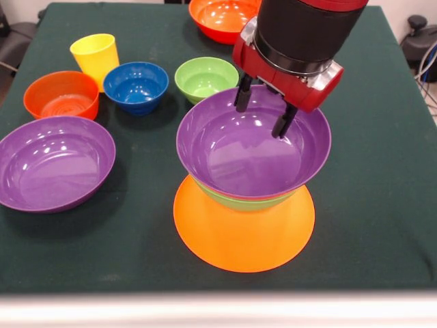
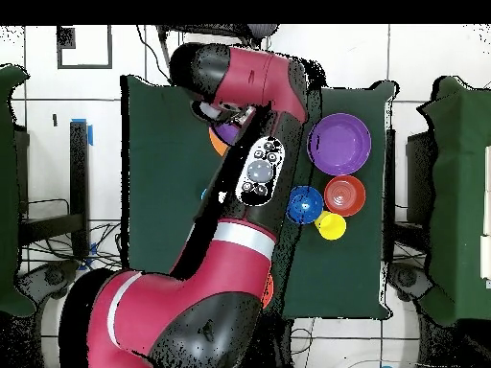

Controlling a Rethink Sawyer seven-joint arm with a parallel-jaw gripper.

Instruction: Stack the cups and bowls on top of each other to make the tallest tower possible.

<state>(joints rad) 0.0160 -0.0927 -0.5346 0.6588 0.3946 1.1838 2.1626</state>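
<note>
Purple glossy plastic, wide and shallow: the large loose purple bowl sits at the left edge of my dark green table, mouth up, ready to take. Just behind it stands the small red-orange plastic bowl, then the plain yellow plastic tumbler nearer the far left corner, touching or nearly touching the small dark blue bowl. The light green bowl comes next, and another red-orange bowl lies at the far edge, half behind my arm.

Near the front edge, about mid-table, stands the tower: a big upturned orange bowl as a broad, steady base, a green bowl nested above it, a thin red rim showing, and the second purple bowl on top. My gripper hangs at that bowl's far rim, fingers spread and holding nothing, one fingertip dipping inside. I judge the bowl seated; the blue tumbler I cannot see.
</note>
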